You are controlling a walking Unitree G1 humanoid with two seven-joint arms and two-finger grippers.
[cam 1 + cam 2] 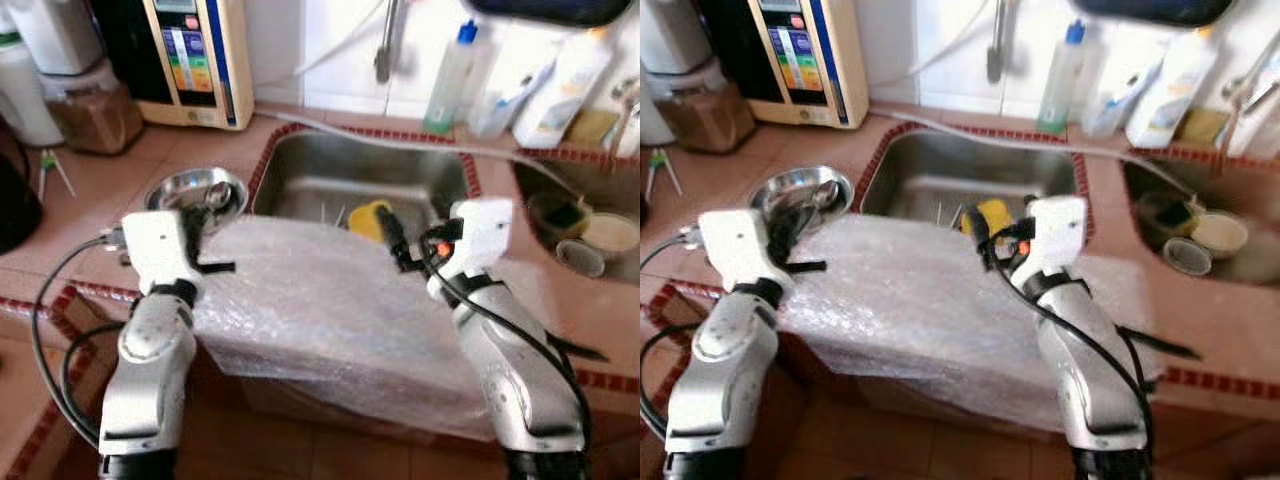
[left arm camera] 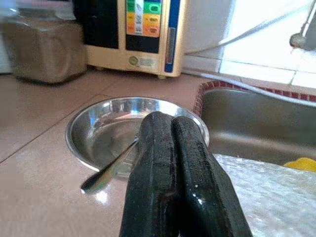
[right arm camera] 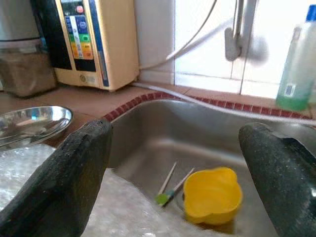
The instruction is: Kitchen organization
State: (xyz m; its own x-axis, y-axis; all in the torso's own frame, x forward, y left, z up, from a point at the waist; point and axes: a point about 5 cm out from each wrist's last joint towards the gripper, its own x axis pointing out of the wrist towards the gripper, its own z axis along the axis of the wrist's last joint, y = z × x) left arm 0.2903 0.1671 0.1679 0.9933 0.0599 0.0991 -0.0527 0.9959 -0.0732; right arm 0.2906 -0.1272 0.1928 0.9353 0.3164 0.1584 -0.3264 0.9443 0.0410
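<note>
Nearest you, a crinkled bubble-wrap sheet (image 1: 330, 310) drapes over the counter edge in front of the steel sink (image 1: 400, 175). Your left gripper (image 2: 173, 163), fingers pressed together and empty, sits beside the shiny round bowl (image 2: 98, 128) holding a spoon (image 2: 106, 170). Your right gripper (image 3: 177, 168) gapes wide above the sink's yellow cup (image 3: 212, 195).

The two eye views look forward and down from the head onto the counter (image 1: 300, 140) and sink (image 1: 330, 175), offset slightly sideways. The left wrist view sits low and close above the counter, facing the steel bowl (image 2: 106, 128). The right wrist view faces into the sink at the yellow cup (image 3: 212, 195). All four share the sink.
</note>
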